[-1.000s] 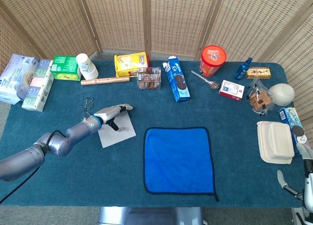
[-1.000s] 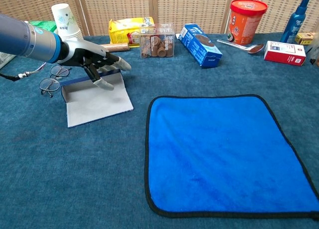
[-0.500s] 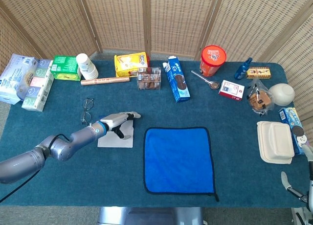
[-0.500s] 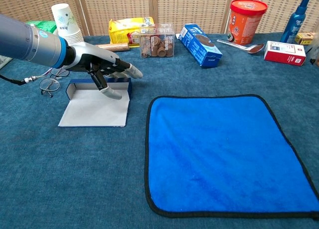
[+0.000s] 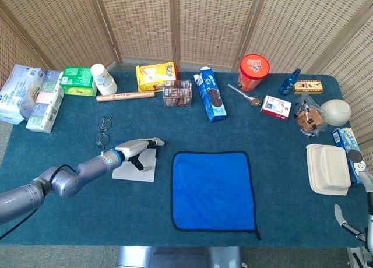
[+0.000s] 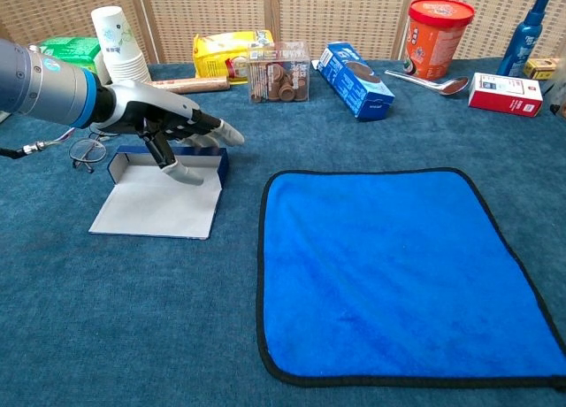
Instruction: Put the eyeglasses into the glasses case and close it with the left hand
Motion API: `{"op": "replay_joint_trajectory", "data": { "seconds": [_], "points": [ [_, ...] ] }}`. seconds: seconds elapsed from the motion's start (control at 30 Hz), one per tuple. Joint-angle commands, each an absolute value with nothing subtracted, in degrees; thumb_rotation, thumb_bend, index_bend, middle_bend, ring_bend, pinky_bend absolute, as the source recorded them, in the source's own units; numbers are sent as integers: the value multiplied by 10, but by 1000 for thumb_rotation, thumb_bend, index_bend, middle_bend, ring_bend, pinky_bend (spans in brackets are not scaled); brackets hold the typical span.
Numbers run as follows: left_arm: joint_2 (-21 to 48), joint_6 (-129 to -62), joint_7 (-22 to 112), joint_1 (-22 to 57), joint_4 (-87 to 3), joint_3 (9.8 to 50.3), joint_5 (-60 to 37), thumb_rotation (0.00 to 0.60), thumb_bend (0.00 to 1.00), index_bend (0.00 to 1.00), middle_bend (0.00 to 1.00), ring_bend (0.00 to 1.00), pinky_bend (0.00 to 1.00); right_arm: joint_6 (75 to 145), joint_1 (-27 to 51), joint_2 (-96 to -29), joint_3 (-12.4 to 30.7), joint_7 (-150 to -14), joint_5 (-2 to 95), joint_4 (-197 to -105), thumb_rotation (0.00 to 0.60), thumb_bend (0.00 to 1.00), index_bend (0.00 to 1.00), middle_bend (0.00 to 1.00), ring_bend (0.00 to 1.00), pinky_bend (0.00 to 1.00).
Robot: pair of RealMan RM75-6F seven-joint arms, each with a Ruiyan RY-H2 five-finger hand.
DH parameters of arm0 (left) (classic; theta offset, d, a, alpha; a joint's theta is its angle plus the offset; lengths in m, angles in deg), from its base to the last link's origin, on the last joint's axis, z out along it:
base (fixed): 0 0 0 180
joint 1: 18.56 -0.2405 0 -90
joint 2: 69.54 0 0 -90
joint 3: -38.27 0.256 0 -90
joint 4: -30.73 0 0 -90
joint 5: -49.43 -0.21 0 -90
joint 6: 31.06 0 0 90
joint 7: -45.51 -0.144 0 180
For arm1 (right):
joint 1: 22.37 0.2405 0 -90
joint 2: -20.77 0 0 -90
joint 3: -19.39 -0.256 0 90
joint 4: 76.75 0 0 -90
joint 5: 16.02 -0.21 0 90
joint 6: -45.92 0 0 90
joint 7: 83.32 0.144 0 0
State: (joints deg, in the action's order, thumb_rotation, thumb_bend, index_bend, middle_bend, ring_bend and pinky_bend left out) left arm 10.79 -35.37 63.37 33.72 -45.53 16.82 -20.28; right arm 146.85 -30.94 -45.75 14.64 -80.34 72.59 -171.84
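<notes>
The glasses case lies open and flat on the table, white inside with a low blue wall at its rear. My left hand reaches over that wall with fingers stretched out and apart. Its thumb points down onto the white inside, and I cannot tell if it pinches the wall. The eyeglasses lie on the table just left of the case, outside it. Only a sliver of my right hand shows, at the lower right edge of the head view.
A blue cloth lies right of the case. Along the back stand paper cups, a yellow packet, a clear box of snacks, a blue carton and a red tub. A white clamshell box sits far right.
The case has turned square and slid toward the front left along with my left hand. The eyeglasses have stayed where they were.
</notes>
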Motion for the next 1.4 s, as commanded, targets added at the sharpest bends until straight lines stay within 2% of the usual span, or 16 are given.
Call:
{"op": "replay_joint_trajectory", "data": {
  "seconds": [0.03, 0.23, 0.5, 0.67, 0.93, 1.4],
  "points": [
    [107, -366, 632, 335, -448, 167, -206, 600, 335, 0, 0, 0, 0, 1468, -309, -458, 146, -803, 727, -1718, 425, 343, 115, 126, 0, 56],
    [101, -413, 615, 333, -422, 179, -226, 600, 336, 0, 0, 0, 1, 1465, -307, -459, 146, -806, 728, -1719, 427, 344, 115, 126, 0, 57],
    [103, -546, 517, 311, -371, 239, -270, 600, 335, 13, 22, 0, 2, 1454, -299, -463, 143, -807, 727, -1717, 423, 342, 115, 126, 0, 56],
    [83, -598, 465, 285, -369, 268, -267, 600, 335, 15, 22, 0, 0, 1445, -292, -466, 140, -808, 727, -1716, 422, 341, 115, 125, 0, 56],
    [83, -647, 397, 260, -327, 301, -244, 600, 308, 0, 9, 0, 0, 1436, -284, -472, 139, -811, 728, -1714, 426, 342, 115, 126, 0, 56],
    [130, -701, 434, 232, -254, 324, -253, 600, 294, 0, 0, 0, 0, 1435, -280, -472, 139, -813, 727, -1715, 425, 345, 115, 126, 0, 56]
  ]
}}
